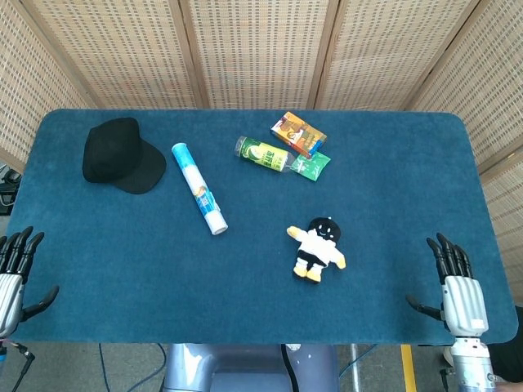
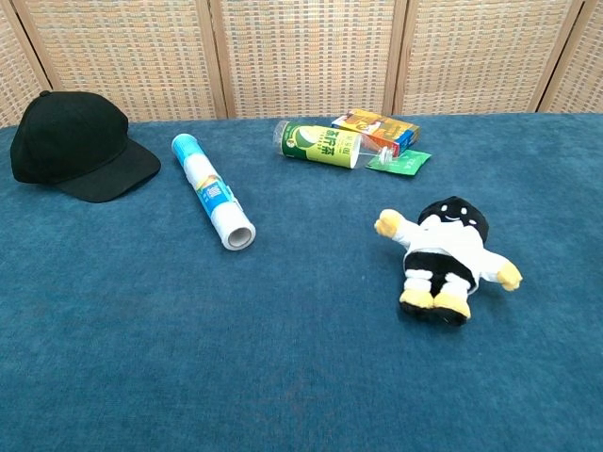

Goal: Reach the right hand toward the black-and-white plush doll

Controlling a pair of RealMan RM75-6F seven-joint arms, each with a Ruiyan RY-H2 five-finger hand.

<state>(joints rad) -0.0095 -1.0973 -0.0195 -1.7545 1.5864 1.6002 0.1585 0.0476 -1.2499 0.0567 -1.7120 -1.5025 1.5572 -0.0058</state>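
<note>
The black-and-white plush doll [image 1: 317, 249] lies on its back on the blue table, yellow hands and feet out, right of centre; the chest view shows the doll [image 2: 447, 259] too. My right hand [image 1: 455, 287] hovers at the table's front right corner, fingers spread and empty, well to the right of the doll. At the front left corner my left hand [image 1: 11, 275] is also spread with nothing in it. Neither hand shows in the chest view.
A black cap [image 1: 119, 154] sits at the back left. A white-and-blue tube [image 1: 198, 198] lies left of centre. A clear bottle with a green label [image 1: 261, 154], an orange box [image 1: 298, 134] and a green packet [image 1: 311, 166] cluster at the back. Woven screens stand behind the table.
</note>
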